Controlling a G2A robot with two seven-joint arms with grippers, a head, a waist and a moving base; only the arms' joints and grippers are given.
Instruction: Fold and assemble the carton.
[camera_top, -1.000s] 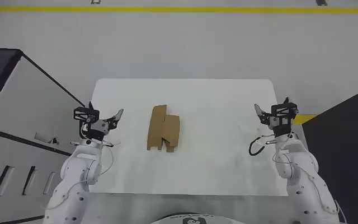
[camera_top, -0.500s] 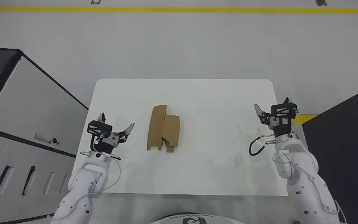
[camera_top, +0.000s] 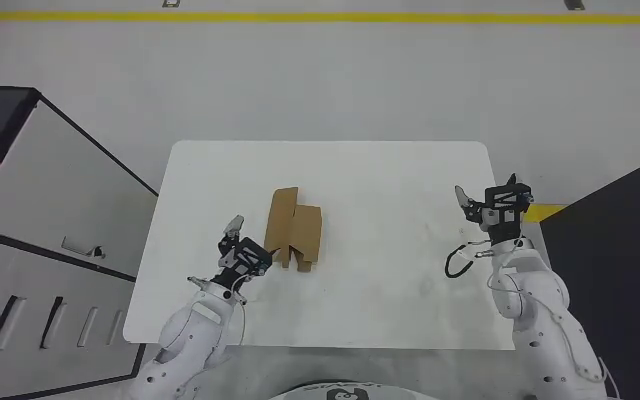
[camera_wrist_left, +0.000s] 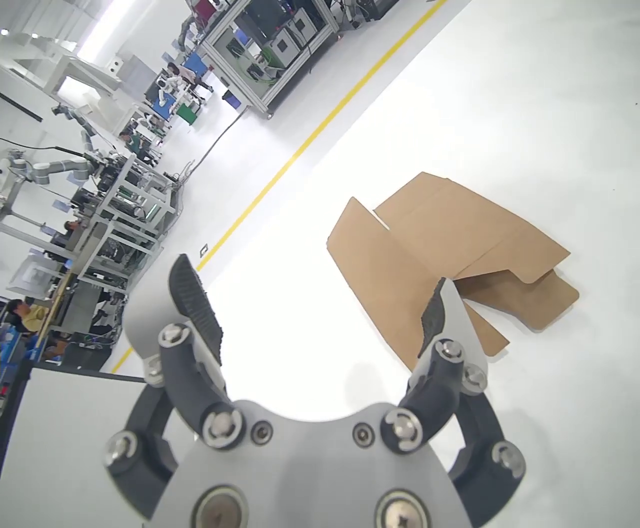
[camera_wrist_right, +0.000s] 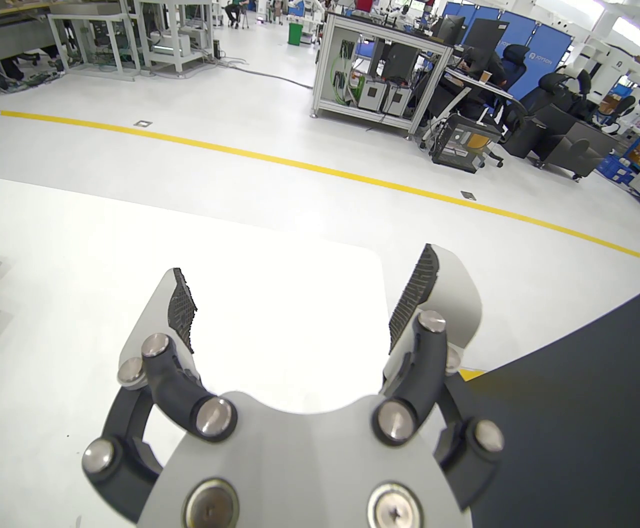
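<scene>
carton (camera_top: 293, 230) lies flat, unfolded, mid table (camera_top: 400, 290). left hand (camera_top: 250, 238) released, jaws wide, just beside its left edge. right hand (camera_top: 487, 195) also released, at the table's right edge, well apart. I'd pinch one panel edge only, lift slow, and brace with the right.

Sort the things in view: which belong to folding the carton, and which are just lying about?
Belong to the job: the flattened carton, on the table; left hand, open, close beside it; right hand, open, at the table's edge.
Just lying about: yellow floor line; equipment racks in the room behind.
</scene>
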